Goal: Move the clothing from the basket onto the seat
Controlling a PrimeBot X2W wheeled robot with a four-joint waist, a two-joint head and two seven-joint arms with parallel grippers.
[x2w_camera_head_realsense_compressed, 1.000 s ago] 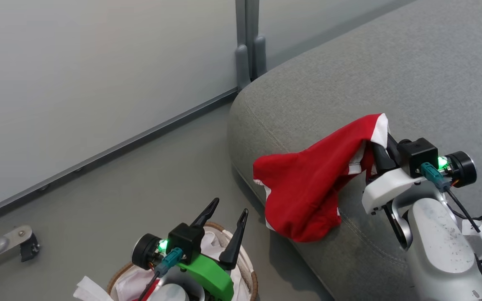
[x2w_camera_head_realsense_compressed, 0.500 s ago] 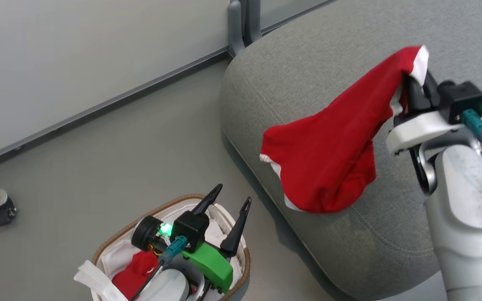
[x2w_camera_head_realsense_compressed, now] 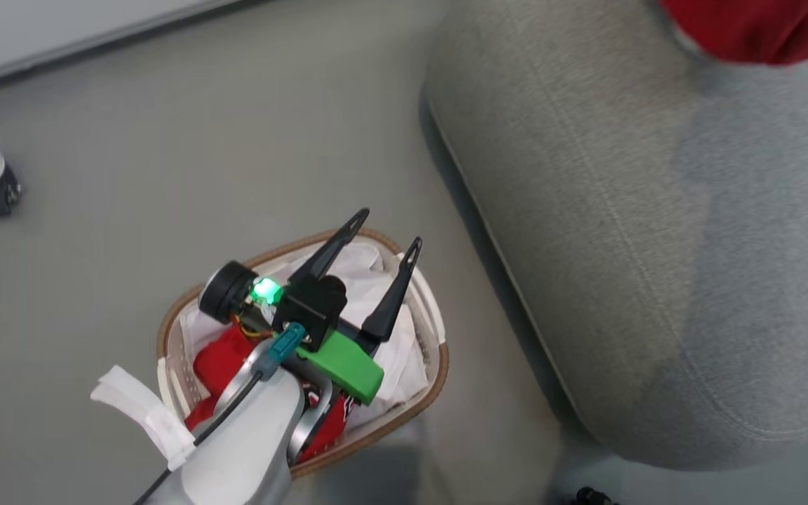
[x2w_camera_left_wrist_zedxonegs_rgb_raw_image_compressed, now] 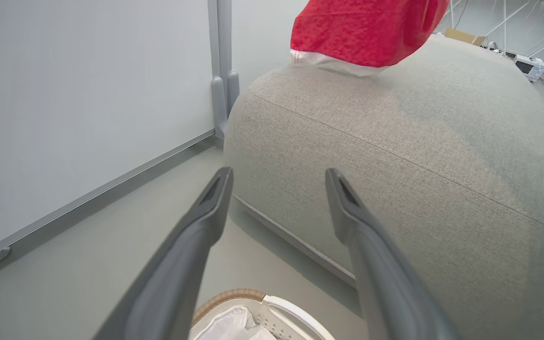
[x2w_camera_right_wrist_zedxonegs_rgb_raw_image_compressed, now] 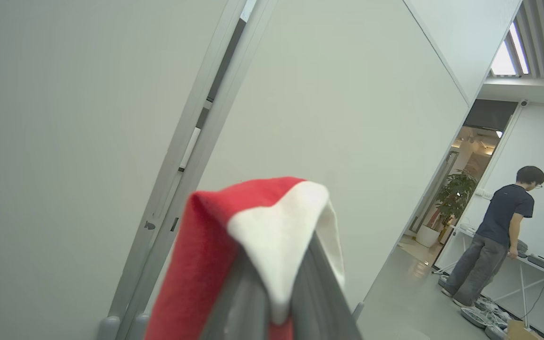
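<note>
In the head view, the small oval basket with a tan woven rim [x2w_camera_head_realsense_compressed: 443,365] sits on the grey floor [x2w_camera_head_realsense_compressed: 130,140] at lower centre. It is just beside the large grey fabric seat cushion [x2w_camera_head_realsense_compressed: 621,231], which takes up the right side. Inside the basket, on the white cloth liner [x2w_camera_head_realsense_compressed: 369,256], lies a crumpled red jersey [x2w_camera_head_realsense_compressed: 216,361] with a scrap of black-and-white print showing. The left jaws hang over the basket, their two dark fingers [x2w_camera_head_realsense_compressed: 334,245] spread wide with nothing between them. At the upper right corner a plain red garment with white trim [x2w_camera_head_realsense_compressed: 748,28] hangs above the cushion; whether its hem touches the fabric cannot be told. In the right wrist view the right jaws are closed tight on that garment, which drapes over their fingers [x2w_camera_right_wrist_zedxonegs_rgb_raw_image_compressed: 321,307]. A person [x2w_camera_right_wrist_zedxonegs_rgb_raw_image_compressed: 498,236] stands at the far right of that view.
</note>
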